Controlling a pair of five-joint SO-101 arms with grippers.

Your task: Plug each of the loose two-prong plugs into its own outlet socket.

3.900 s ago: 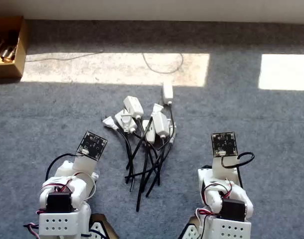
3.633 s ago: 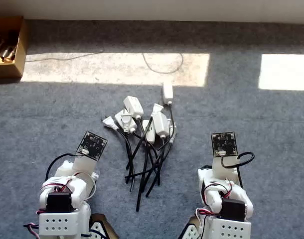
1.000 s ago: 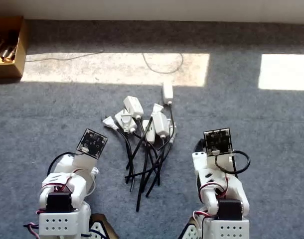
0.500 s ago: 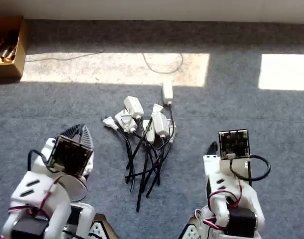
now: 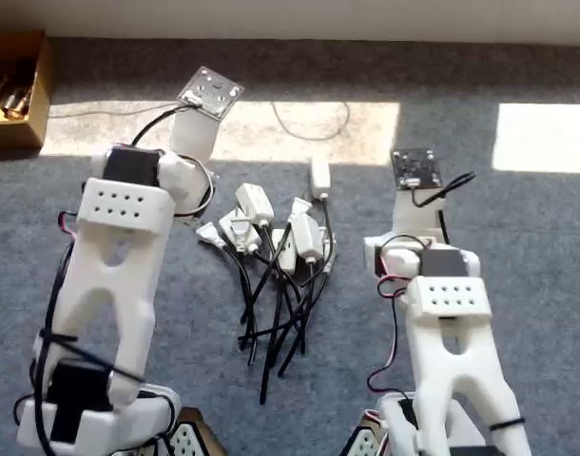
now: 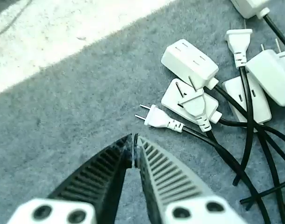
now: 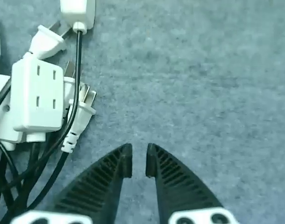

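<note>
A heap of white plugs and outlet sockets (image 5: 271, 228) on black cords lies on the grey carpet between my two arms. My left gripper (image 6: 133, 140) is shut with nothing in it, hovering close to a loose two-prong plug (image 6: 159, 120). Beyond that plug are a white socket block (image 6: 189, 58) and a second plug (image 6: 194, 100) resting on another socket. My right gripper (image 7: 138, 161) holds nothing, jaws a narrow slit apart. It hangs over bare carpet beside a two-outlet socket block (image 7: 37, 95) and a loose plug (image 7: 79, 114).
A wooden box (image 5: 19, 90) sits at the far left edge. Sunlit patches (image 5: 223, 128) and a thin cable (image 5: 309, 123) lie beyond the heap. Black cords (image 5: 276, 323) trail from the heap toward the arm bases. Bare carpet surrounds the heap on both sides.
Both arms have risen from their folded rest near the bases and stretched out, the left to the heap's far left side, the right to its right side.
</note>
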